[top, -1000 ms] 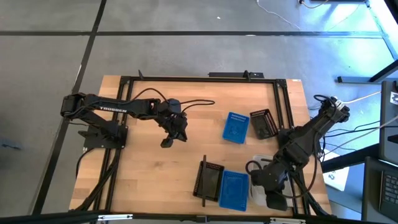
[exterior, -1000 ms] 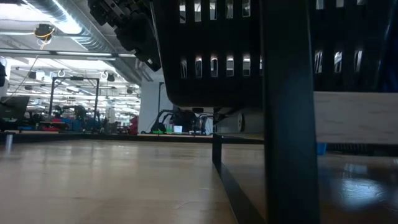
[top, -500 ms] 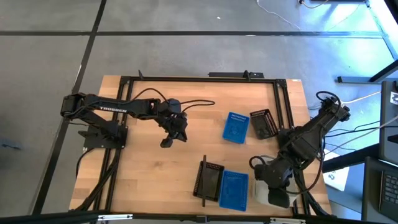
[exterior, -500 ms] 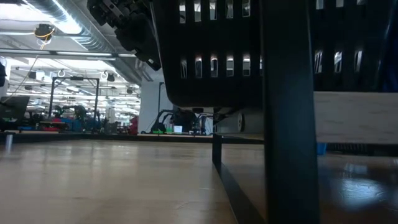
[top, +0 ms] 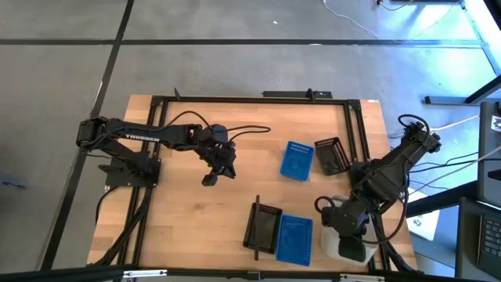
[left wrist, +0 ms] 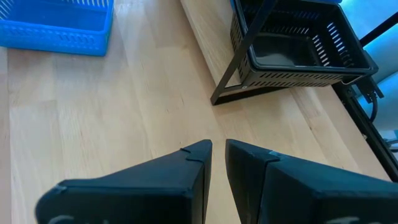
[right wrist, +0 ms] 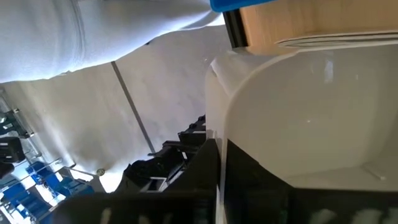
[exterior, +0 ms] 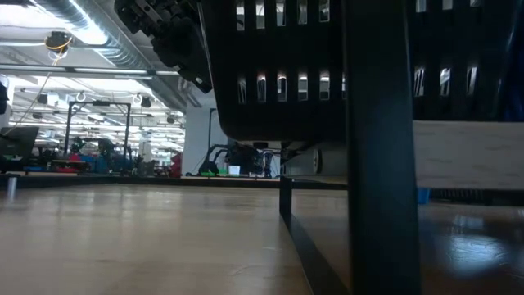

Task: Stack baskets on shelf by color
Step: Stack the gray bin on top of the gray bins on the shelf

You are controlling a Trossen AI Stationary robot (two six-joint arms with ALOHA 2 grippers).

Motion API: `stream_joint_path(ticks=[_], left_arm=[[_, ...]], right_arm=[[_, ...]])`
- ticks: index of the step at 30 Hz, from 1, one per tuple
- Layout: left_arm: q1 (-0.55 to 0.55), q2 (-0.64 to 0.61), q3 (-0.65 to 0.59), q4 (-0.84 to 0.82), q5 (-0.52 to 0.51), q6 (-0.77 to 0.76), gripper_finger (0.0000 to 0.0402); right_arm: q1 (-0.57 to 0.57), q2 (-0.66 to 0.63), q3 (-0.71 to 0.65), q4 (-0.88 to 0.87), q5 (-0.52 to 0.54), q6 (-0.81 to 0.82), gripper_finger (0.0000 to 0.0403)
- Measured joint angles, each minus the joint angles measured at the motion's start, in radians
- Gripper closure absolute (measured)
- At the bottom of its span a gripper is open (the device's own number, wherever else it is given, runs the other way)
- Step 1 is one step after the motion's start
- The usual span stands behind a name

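Observation:
My right gripper (top: 350, 237) is shut on a translucent white basket (top: 332, 244) at the table's near right corner, beside a blue basket (top: 294, 239) and a slotted black basket (top: 263, 226) that sit side by side on the shelf (exterior: 467, 156). The shelf's black upright bar (top: 256, 227) stands to the left of them. A second blue basket (top: 297, 160) and a second black basket (top: 332, 155) rest on the table farther back. My left gripper (top: 210, 179) hangs shut over bare wood at the table's middle. My right gripper holds the white basket by one side wall (right wrist: 249, 112), near its rim. One dark finger (right wrist: 208, 177) lies against the outside of that wall; the other finger is inside the tub. Whether the basket is lifted or rests on something, I cannot tell.
The table's black frame rails (top: 356, 133) run along its edges, and one passes close by the right arm. Cables (top: 250, 130) trail from the left arm. There is bare tabletop (top: 180, 227) on the near left. The room's floor lies beyond the table's edges.
My right gripper has shifted a little toward the table's right edge, carrying the white basket with it. More of the basket now shows below the arm, next to the blue one. My left arm has stayed still.

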Motion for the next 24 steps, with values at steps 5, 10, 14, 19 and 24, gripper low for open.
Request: stream_joint_path(ticks=[5, 10, 14, 19, 24], left_arm=[[0.0, 0.0, 0.0, 0.0, 0.0, -0.001, 0.0363], [0.0, 0.0, 0.0, 0.0, 0.0, 0.009, 0.0363], [0.0, 0.0, 0.0, 0.0, 0.0, 0.013, 0.0363], [0.0, 0.0, 0.0, 0.0, 0.0, 0.018, 0.0363], [0.007, 0.0, 0.0, 0.0, 0.001, 0.018, 0.0363]], right_arm=[[0.0, 0.0, 0.005, -0.005, -0.014, -0.002, 0.0403], [0.0, -0.001, 0.089, -0.073, 0.034, -0.008, 0.0403], [0.0, -0.002, 0.166, -0.158, 0.094, 0.021, 0.0403], [0.0, -0.002, 0.212, -0.221, 0.104, 0.06, 0.0403], [0.001, 0.008, 0.216, -0.271, 0.122, 0.049, 0.0403]])
